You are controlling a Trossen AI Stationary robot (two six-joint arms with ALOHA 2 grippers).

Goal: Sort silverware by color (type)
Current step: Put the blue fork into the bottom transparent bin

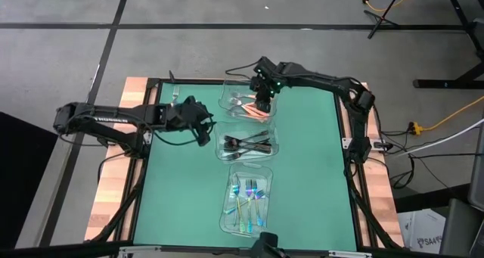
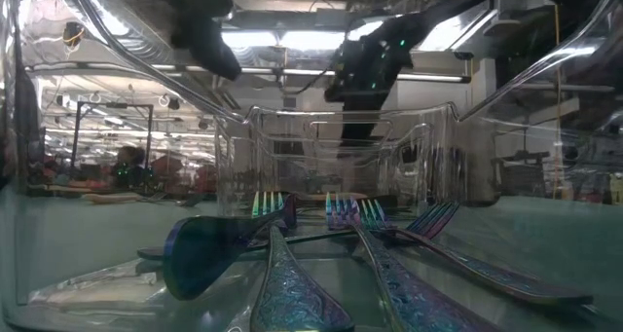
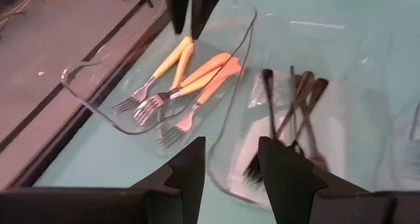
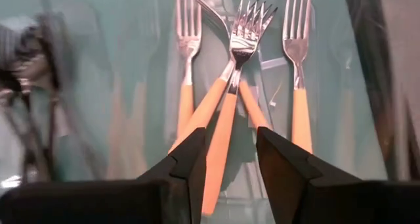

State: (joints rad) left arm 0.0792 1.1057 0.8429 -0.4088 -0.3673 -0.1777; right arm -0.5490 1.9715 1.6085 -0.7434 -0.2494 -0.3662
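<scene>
My right hand (image 1: 262,105) hangs right over the far clear container (image 1: 229,104), fingers part open. In the right wrist view an orange-handled fork (image 4: 226,106) runs down the gap between my fingers (image 4: 190,165); I can't tell if the pads touch it, so I read it as let go or about to be. Its long axis lines up with my reach, tines pointing away from the wrist. The other orange-handled forks (image 3: 190,79) lie fanned in the same container, handles crossing.

My left hand (image 1: 203,129) is waiting at the left of the container row, fingers part open, holding nothing, looking across at the orange batch and the dark forks (image 1: 246,144) in the middle container (image 1: 223,148). The iridescent blue-teal forks (image 1: 249,200) sit in the near container (image 1: 231,220), well apart from both hands.

I see a loose fork on the green worktop (image 1: 310,167), so sorting isn't done yet. If a lift is next, the right hand goes straight up, clear of the container wall. Right arm is nearer the orange set, left nearer the dark one.
</scene>
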